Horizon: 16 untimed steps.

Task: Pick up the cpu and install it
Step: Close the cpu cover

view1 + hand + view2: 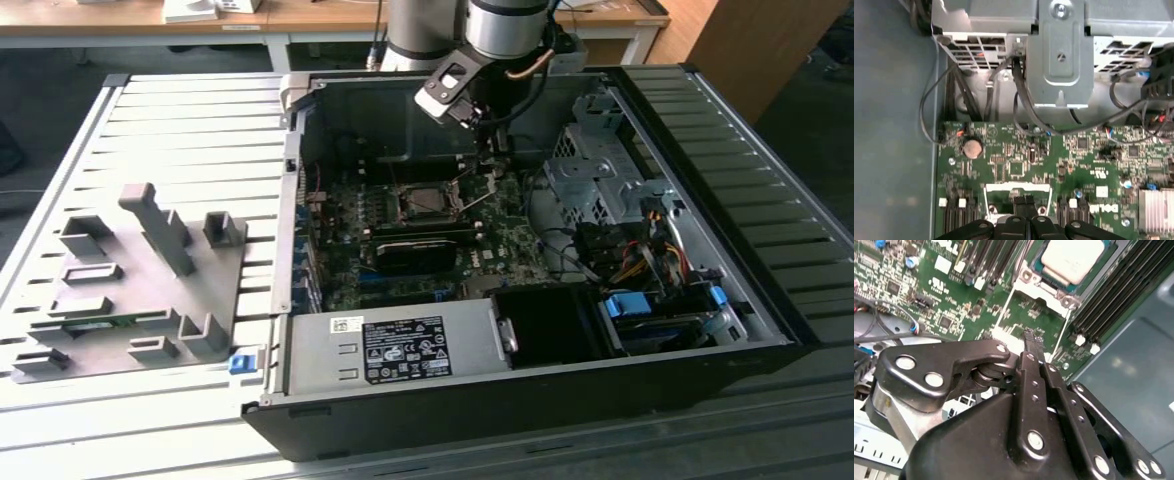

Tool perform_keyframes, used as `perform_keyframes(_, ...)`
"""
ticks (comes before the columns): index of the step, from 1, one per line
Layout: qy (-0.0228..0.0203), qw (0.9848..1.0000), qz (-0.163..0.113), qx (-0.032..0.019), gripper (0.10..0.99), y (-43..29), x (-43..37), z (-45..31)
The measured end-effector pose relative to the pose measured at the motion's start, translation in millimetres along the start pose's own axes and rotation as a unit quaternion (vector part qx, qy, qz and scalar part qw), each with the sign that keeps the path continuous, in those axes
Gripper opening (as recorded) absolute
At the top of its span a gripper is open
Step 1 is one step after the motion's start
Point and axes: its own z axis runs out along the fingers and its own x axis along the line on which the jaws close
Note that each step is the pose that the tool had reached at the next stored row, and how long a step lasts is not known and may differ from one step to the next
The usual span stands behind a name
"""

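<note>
Cut off by picture edge: cpu (1072, 259), flat in socket (1026, 276), square, metal side up. Pressed together, empty: gripper (1030, 338).

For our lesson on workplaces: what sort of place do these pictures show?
Probably a robotics lab or workshop: a robot arm reaches into an open computer case lying on a slatted table, with wooden desks behind.
</note>
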Motion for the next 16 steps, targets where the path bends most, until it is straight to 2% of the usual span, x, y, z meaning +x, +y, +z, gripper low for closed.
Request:
perform_keyframes(5,0.0000,1.0000,0.000,0.0000,0.106,9.9,2.9,2.2)
perform_keyframes(16,-0.0002,1.0000,0.000,0.0000,0.106,25.4,6.4,7.0)
